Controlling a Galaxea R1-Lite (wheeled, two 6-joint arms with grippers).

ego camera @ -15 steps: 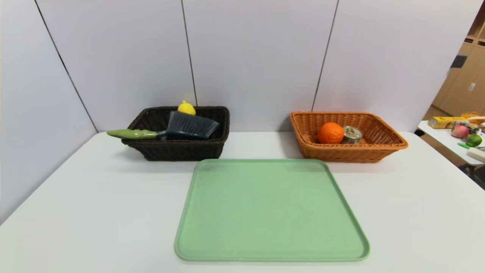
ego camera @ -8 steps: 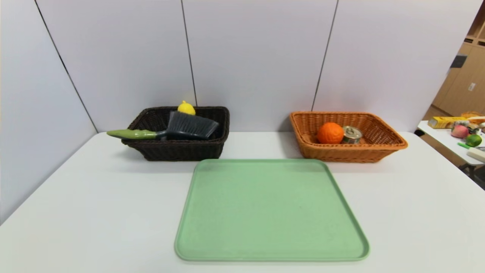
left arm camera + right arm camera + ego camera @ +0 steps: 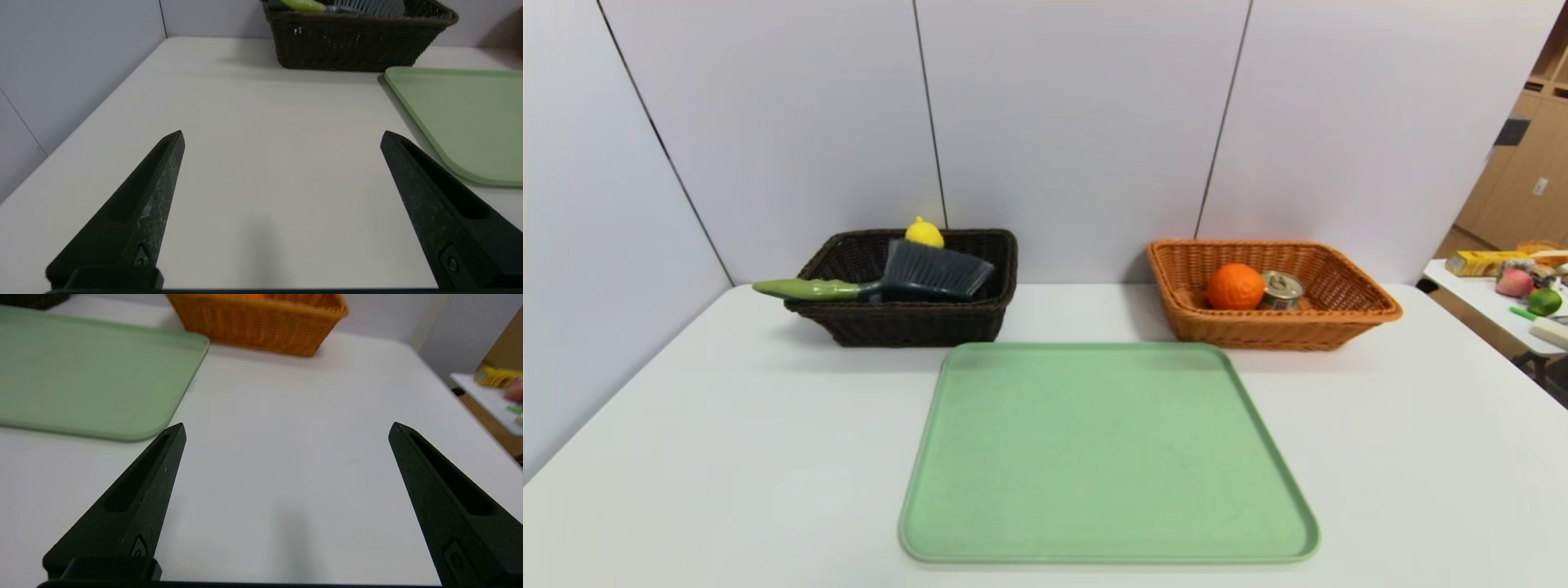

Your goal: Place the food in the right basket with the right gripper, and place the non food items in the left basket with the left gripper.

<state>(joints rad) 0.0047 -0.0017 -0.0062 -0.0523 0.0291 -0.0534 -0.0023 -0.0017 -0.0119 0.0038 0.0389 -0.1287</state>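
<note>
Here, the orange fruit (image 3: pixel 1235 287) and tin can (image 3: pixel 1281 290) are seen in the right basket (image 3: pixel 1347 322); the brush (image 3: pixel 935 272) and lemon (image 3: pixel 925 233) in the left basket (image 3: pixel 907 322). The left gripper (image 3: pixel 282 136) and right gripper (image 3: pixel 287 428) are held spread wide, empty, low over the table (image 3: pixel 727 425), still moving.

A lab-style test room is showing here: grey partition panels (image 3: pixel 1078 122) enclosing a white counter (image 3: pixel 727 425), wooden cabinets (image 3: pixel 1515 171) standing beyond.
</note>
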